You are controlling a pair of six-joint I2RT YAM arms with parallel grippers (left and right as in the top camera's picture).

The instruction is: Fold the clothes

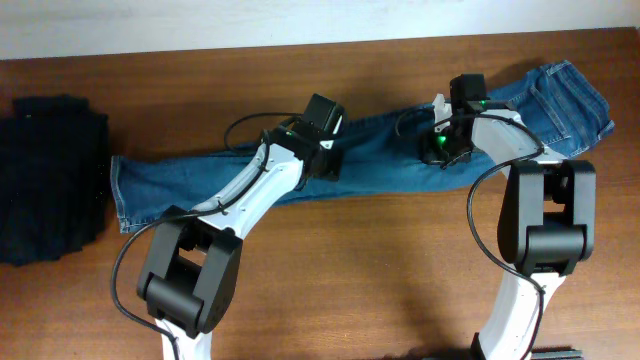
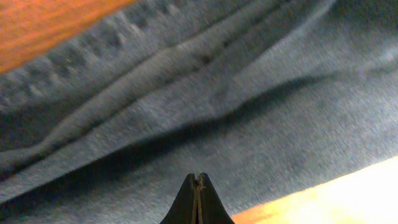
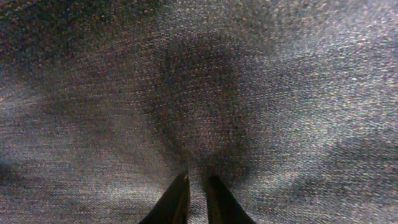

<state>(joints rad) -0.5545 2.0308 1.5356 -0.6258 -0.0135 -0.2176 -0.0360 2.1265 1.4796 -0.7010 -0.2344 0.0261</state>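
The blue denim jeans (image 1: 385, 160) lie stretched flat across the far side of the table, waistband and pockets at the right, leg hems at the left. My left gripper (image 1: 328, 160) is low over the middle of the legs; in the left wrist view its tips (image 2: 198, 178) are pressed together, with seamed denim (image 2: 186, 93) beyond them and nothing between them. My right gripper (image 1: 440, 150) is down on the thigh part. In the right wrist view its fingers (image 3: 197, 178) stand a narrow gap apart against the denim (image 3: 199, 74), which fills the whole view.
A pile of black folded garments (image 1: 50, 180) sits at the left edge, just beyond the leg hems. Bare wooden tabletop (image 1: 380, 270) lies in front of the jeans. The pale wall edge (image 1: 300, 20) runs close behind them.
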